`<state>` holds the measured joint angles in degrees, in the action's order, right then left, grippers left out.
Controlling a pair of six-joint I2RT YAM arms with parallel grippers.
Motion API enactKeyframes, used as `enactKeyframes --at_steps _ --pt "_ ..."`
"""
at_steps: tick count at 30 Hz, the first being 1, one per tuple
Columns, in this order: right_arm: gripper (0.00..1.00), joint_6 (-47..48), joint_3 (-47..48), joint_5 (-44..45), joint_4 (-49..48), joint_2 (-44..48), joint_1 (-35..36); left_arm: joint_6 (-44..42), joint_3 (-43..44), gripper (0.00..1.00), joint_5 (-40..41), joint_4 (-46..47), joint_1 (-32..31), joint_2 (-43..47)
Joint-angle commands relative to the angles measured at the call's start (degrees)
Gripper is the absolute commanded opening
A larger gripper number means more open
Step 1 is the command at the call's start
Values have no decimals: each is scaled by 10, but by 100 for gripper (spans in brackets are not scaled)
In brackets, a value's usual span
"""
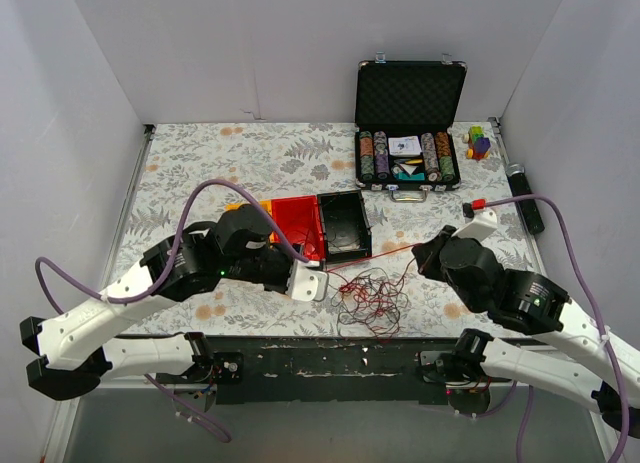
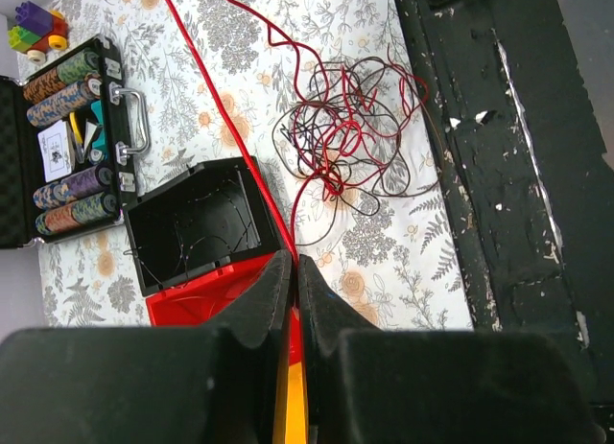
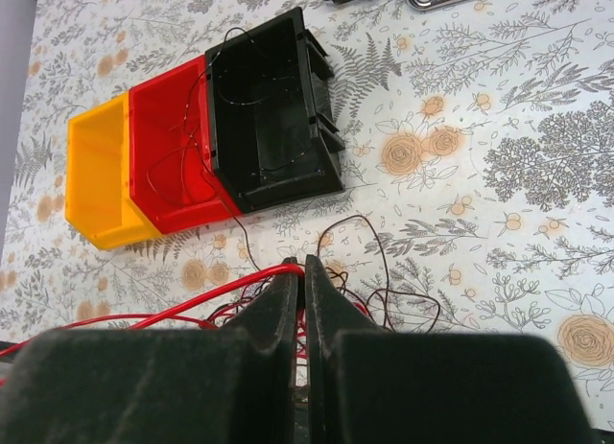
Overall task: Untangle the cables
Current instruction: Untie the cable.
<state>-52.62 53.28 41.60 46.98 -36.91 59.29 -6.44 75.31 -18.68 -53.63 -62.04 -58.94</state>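
The cables (image 1: 372,301) lie as a loose tangle of thin dark red and black wires near the table's front edge, between both grippers. One red cable (image 1: 375,257) is stretched taut above the tangle from gripper to gripper. My left gripper (image 1: 312,281) is shut on its left end; in the left wrist view the red cable (image 2: 230,128) runs out of the shut gripper (image 2: 294,262), with the tangle (image 2: 345,128) beyond it. My right gripper (image 1: 425,253) is shut on the other end; the right wrist view shows the red cable (image 3: 192,295) pinched at the gripper's tips (image 3: 302,265).
Yellow (image 1: 262,205), red (image 1: 298,223) and black (image 1: 345,223) bins stand in a row just behind the left gripper; thin black wires trail into the black bin (image 3: 273,108). An open poker chip case (image 1: 408,133), toy blocks (image 1: 479,141) and a black cylinder (image 1: 527,198) are at the back right.
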Motion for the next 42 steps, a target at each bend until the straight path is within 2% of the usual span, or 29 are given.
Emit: enactKeyframes --at_steps 1,6,8,10,12,15,17,18,20,21,22,24,29,34,36,42 --pt "5 -23 12 191 118 -1 -19 -21 -3 0 0 -157 3 55" --pt "4 -14 -18 179 87 10 -19 -25 4 0 -16 -189 3 66" --pt "2 57 -42 132 -11 30 -19 -16 -14 0 -8 -170 3 76" --pt "1 138 -76 69 -117 53 -18 17 -39 0 -3 -108 3 95" --pt "1 162 -96 24 -173 64 -20 89 -67 0 1 -9 3 117" --pt "1 165 -89 -2 -167 55 -19 188 -112 0 20 132 3 145" --pt "1 182 -87 -31 -175 53 -19 235 -140 0 34 193 3 156" --pt "1 201 -89 -54 -190 54 -19 252 -161 6 36 228 2 162" --pt "1 210 -87 -83 -203 54 -18 273 -180 60 18 267 3 165" --pt "1 215 -86 -96 -207 50 -18 280 -182 75 4 280 3 161" --pt "1 214 -84 -105 -207 47 -19 286 -179 86 -4 290 3 153" --pt "1 214 -81 -123 -208 41 -17 311 -165 92 4 318 3 133" --pt "1 219 -81 -161 -225 37 -15 358 -130 96 12 386 3 73" --pt "1 227 -67 -186 -233 16 -1 411 -138 98 -33 436 3 0" --pt "1 227 -66 -176 -239 11 21 406 -161 98 -36 475 3 -20" --pt "1 223 -56 -118 -238 -15 93 360 -184 96 -59 492 6 -61"
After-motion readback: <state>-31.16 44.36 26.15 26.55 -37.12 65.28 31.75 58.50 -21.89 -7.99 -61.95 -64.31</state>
